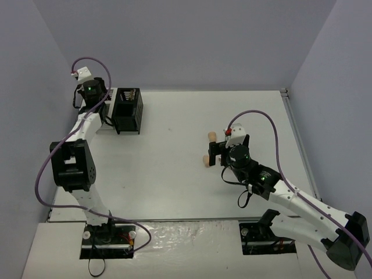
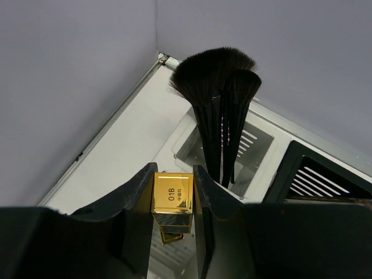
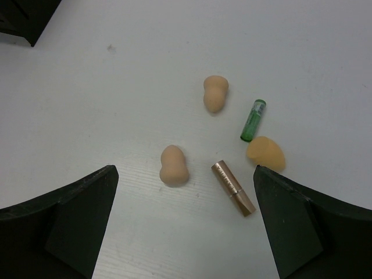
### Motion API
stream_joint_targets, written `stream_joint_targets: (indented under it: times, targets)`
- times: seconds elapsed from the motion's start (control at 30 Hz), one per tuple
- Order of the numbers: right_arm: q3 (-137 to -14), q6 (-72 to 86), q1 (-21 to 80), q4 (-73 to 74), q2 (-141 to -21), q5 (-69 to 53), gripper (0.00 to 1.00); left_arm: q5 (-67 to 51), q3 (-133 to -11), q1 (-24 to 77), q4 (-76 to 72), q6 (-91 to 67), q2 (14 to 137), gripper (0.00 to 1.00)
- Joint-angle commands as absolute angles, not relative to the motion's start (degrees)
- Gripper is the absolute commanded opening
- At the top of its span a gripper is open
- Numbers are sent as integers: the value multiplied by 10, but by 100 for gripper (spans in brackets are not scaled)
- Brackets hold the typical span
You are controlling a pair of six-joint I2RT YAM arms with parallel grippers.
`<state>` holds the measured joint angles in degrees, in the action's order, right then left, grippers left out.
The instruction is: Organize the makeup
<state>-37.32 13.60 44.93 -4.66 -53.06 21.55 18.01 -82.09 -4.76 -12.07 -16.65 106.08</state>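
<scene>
Left gripper [image 2: 174,174]: closed on a gold lipstick [image 2: 172,195], square cap end toward the wrist camera, jaws flat on two opposite faces. It hangs over the white bin [image 2: 258,145] at the far left corner of the table [image 2: 125,145], just beside the black brushes [image 2: 218,93] standing bristles-up in that bin. The black bin [image 2: 317,174] sits to the right.
- Lipstick: rigid, light, polished metal (likely slick). The flat-face grip looks sound.

Right gripper [image 3: 185,168]: jaws fully spread, holding nothing, hovering above loose items on the table, well apart from the bins. Left to right:
- Near sponge [image 3: 173,165]: peach, gourd-shaped, lying between the jaws. Probably very light and squashy, so take it across the fat belly, expecting it to give.
- Far sponge [image 3: 215,93]: same kind, farther off.
- Rose-gold tube [image 3: 233,188]: lying flat. Stiff, smooth and liable to roll, so pinch at mid-length across its axis.
- Green tube [image 3: 253,120]: slimmer, same handling.
- Right-hand sponge [image 3: 266,152]: just beside the green tube's lower end (whether they touch cannot be told).
</scene>
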Motion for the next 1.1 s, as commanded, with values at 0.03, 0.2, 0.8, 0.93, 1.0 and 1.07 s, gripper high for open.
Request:
stream_joint_targets:
  times: [0.03, 0.2, 0.8, 0.93, 1.0, 1.07]
  targets:
    - [-387, 155, 444, -40, -533, 243, 100, 178, -856, -56, -218, -144, 1071, 6]
    - [-396, 166, 442, -25, -541, 252, 100, 177, -836, -56, -221, -142, 1069, 31]
    - [-390, 279, 325, 35, -695, 133, 95, 111, -770, -22, 12, -230, 761, 82]
    - [-385, 284, 302, 36, -729, 107, 94, 44, -770, 12, 122, -269, 683, 86]
    - [-385, 285, 298, 35, -748, 101, 93, 13, -749, 35, 142, -278, 639, 86]
    - [-384, 286, 297, 34, -762, 98, 92, -2, -712, 58, 148, -276, 591, 87]
